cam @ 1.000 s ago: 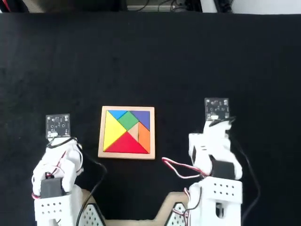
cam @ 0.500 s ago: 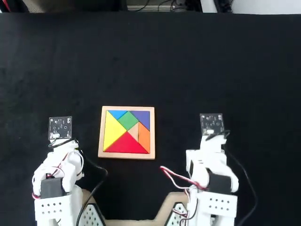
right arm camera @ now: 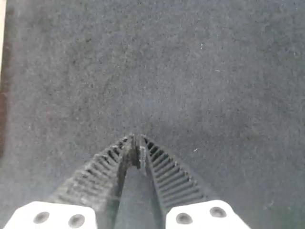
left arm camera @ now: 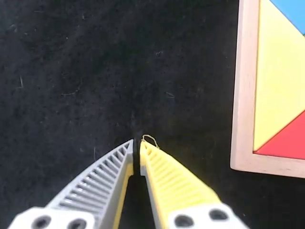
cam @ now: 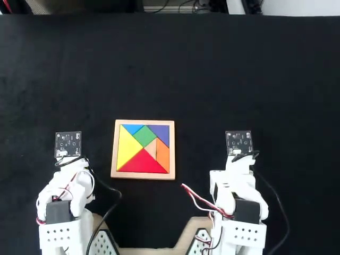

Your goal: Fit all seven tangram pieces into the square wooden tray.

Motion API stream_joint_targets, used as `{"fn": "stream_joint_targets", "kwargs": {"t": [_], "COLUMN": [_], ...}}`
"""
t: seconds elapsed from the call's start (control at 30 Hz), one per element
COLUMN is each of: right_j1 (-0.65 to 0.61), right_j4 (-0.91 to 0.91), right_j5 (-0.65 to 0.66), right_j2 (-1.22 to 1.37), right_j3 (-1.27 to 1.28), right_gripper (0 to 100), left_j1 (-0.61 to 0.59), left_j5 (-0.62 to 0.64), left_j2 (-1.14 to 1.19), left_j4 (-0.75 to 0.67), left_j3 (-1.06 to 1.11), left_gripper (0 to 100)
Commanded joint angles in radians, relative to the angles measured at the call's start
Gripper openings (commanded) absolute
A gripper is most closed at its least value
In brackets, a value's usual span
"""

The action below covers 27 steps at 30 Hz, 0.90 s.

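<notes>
tray: square wooden tray (cam: 142, 176) sits on the black cloth (cam: 239, 69) between the two arms, nearer the left one.
pieces: yellow triangle (cam: 126, 151), red triangle (cam: 143, 162), blue (cam: 133, 128), green (cam: 144, 136), purple (cam: 162, 135) and orange (cam: 162, 154) all lie flat inside the rim.
pale patch: a pale patch (cam: 152, 149) between green and orange could be a seventh piece or bare tray floor, and i can't tell which.
left gripper: the left gripper (left arm camera: 137, 143) has its fingers pressed together with nothing in them, low over the cloth just beside the tray's rim.
right gripper: the right gripper (right arm camera: 136, 138) is closed tight and empty over bare cloth, apart from the tray.
risk, false finish: if that patch is a hole, i'd be calling it done one piece short.
risk, nudge: the left fingertips are close to the rim, so a careless swing towards it could shove the tray and jolt pieces loose.
risk, cable: the right arm's loose cable (cam: 197, 192) trails towards the tray and could drag across it.
</notes>
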Motion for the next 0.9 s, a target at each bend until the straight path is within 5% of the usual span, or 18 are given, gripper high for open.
{"fn": "stream_joint_targets", "kwargs": {"t": [0.0, 0.17, 0.4, 0.63, 0.87], "right_j1": [0.006, -0.008, -0.341, -0.143, -0.121], "right_j4": [-0.008, -0.009, -0.011, -0.005, -0.017], "right_j5": [-0.014, -0.046, -0.219, -0.216, -0.207], "right_j2": [-0.038, -0.044, -0.044, -0.044, -0.044], "right_j3": [0.002, -0.002, 0.002, 0.002, 0.002], "right_gripper": [1.1, 1.2, 1.3, 1.5, 1.5], "left_j1": [0.015, 0.013, 0.012, 0.012, 0.012], "left_j5": [0.008, 0.008, 0.008, 0.008, 0.008], "left_j2": [-0.003, -0.003, -0.003, -0.003, -0.003], "left_j4": [0.003, 0.003, 0.003, 0.003, 0.003], "left_j3": [0.018, 0.018, 0.018, 0.018, 0.018], "left_gripper": [3, 3, 3, 3, 3]}}
